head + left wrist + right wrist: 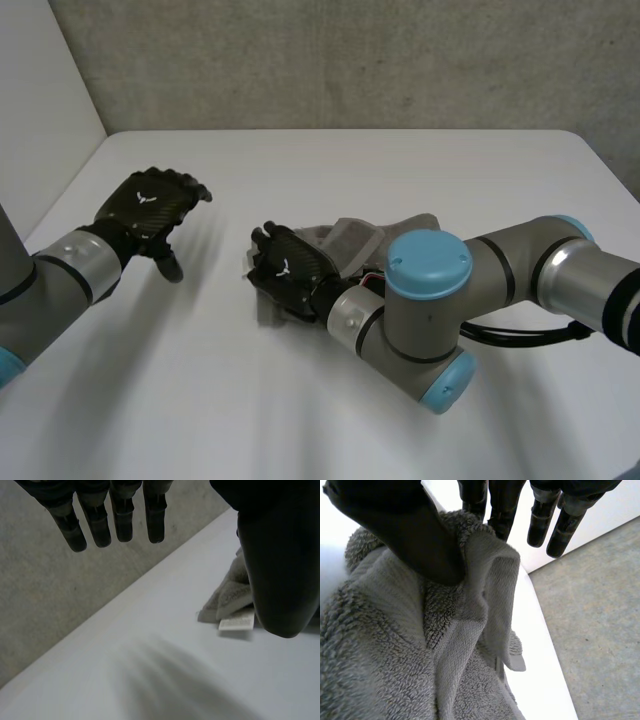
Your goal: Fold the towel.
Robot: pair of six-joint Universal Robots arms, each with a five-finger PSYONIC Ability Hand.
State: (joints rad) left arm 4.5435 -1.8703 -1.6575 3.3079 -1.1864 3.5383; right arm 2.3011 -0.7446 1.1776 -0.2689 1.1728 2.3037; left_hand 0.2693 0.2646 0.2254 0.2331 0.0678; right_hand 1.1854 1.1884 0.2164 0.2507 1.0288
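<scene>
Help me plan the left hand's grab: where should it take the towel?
Probably the labelled corner poking out of the towel toward the left hand. Come from that open side, low along the table; the right hand covers much of the towel's left end.

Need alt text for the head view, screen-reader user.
The robot's right hand grips a bunched grey towel mid-table, its arm reaching in from the right. The left hand hovers open to the towel's left, apart from it, over the white table.
</scene>
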